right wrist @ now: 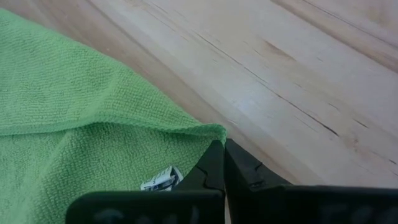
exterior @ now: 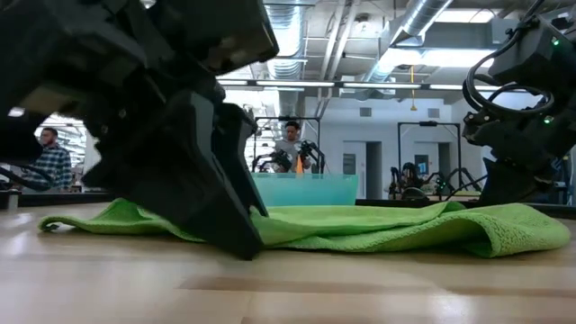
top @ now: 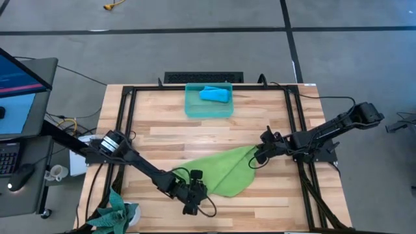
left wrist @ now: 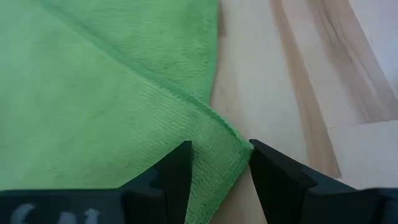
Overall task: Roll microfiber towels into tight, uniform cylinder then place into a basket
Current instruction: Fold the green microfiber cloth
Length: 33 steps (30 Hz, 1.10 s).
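The lime green towel (top: 224, 170) lies spread on the wooden table, partly folded over itself. It also shows in the low view (exterior: 378, 225). My left gripper (top: 193, 197) is open low at the towel's near corner (left wrist: 219, 163), one finger on either side of it. My right gripper (top: 255, 158) is shut on the towel's right corner. The sky blue towel (top: 214, 95) lies rolled in the teal basket (top: 192, 109) at the table's far edge. My right gripper pinches the lime green towel's right corner (right wrist: 211, 134) between its two shut fingertips. The fingers come slanting down from the table's right side. A folded edge meets the tips, and a white tag (right wrist: 160, 179) shows beside them. The rest of the towel lies slack on the table.
A black frame rail (top: 127, 123) runs round the table. A dark teal-green potted plant (top: 117, 214) sits at the near left corner. A monitor (top: 19, 84) stands left of the table. People (exterior: 290, 144) show in the room behind. Bare wood lies between towel and basket.
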### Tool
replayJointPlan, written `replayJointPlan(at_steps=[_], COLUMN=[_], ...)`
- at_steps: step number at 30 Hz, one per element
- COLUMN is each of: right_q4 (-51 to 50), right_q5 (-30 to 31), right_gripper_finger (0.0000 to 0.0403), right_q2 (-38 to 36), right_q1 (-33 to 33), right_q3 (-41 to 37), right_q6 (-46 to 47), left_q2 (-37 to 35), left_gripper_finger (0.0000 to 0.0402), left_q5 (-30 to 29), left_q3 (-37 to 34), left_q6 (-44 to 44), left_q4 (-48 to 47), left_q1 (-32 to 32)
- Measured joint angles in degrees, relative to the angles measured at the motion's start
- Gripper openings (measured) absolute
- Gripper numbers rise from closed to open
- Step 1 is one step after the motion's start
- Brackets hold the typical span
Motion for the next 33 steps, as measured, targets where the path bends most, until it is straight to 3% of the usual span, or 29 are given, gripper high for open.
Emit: replayJointPlan(at_steps=[16,28,33], right_q4=[0.0,0.0,0.0], right_q5=[0.0,0.0,0.0], right_gripper_finger=[0.0016,0.0015,0.0015], right_q2=[0.0,0.0,0.0], right_q1=[0.0,0.0,0.0], right_q3=[0.0,0.0,0.0], right_q6=[0.0,0.0,0.0], left_q2=[0.7,0.7,0.8], left_gripper_finger=[0.0143,0.0013,0.0006], left_q5=[-1.9,-2.4,-2.4], left_q3=[0.4,0.3,1.2], left_q6=[-1.6,-1.9,-3.3], left_q4=[0.6,0.7,0.4], left_q1=[0.2,0.2,0.2])
